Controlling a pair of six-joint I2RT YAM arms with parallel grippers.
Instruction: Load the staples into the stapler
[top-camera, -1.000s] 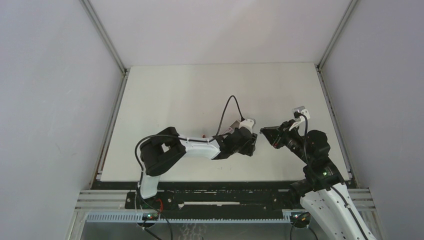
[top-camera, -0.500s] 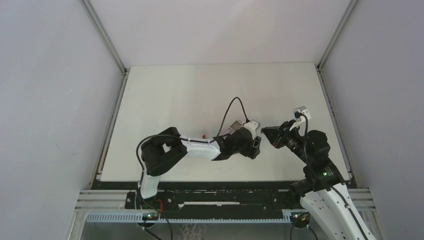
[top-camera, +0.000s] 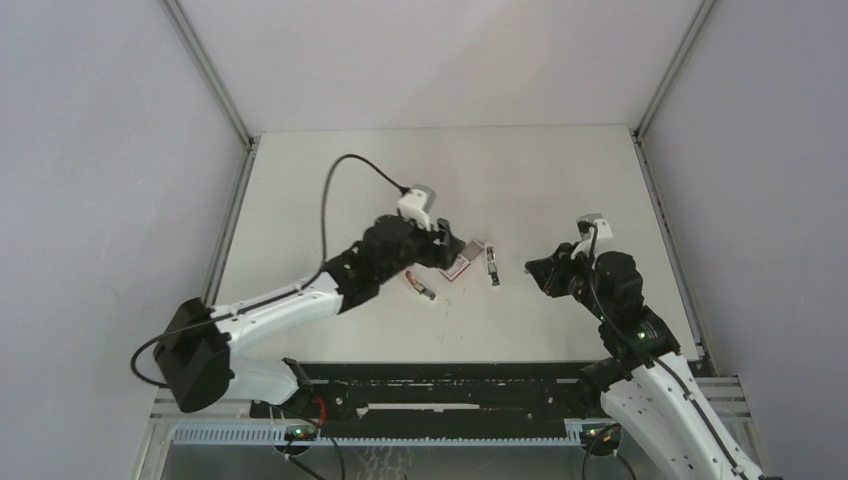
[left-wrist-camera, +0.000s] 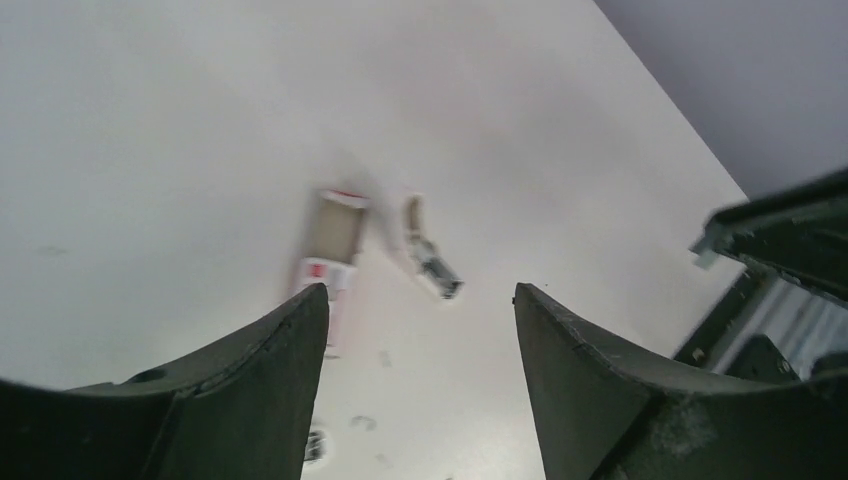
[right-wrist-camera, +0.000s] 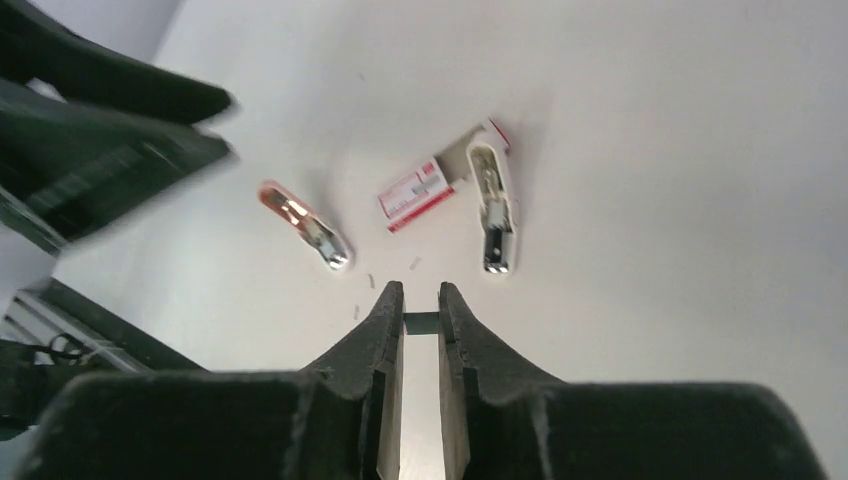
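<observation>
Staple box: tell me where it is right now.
Top view: the staple box lies near the middle by the left gripper, between a pink clip on its left and a white metal piece close on its right.

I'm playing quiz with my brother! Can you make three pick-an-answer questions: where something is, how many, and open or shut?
1. Where is the flat pink-red cardboard staples box? A on the white table; B in a drawer; C on the floor.
2. How many small shiny metal pieces lie beside it? A one; B two; C five.
3. The left gripper is: A open and empty; B shut on the box; C shut.
Answers: 1 A, it lies flat on the table. 2 B, an orange-tinted piece and a white-topped piece flank it. 3 A, its fingers stand wide apart, nothing between.
</observation>
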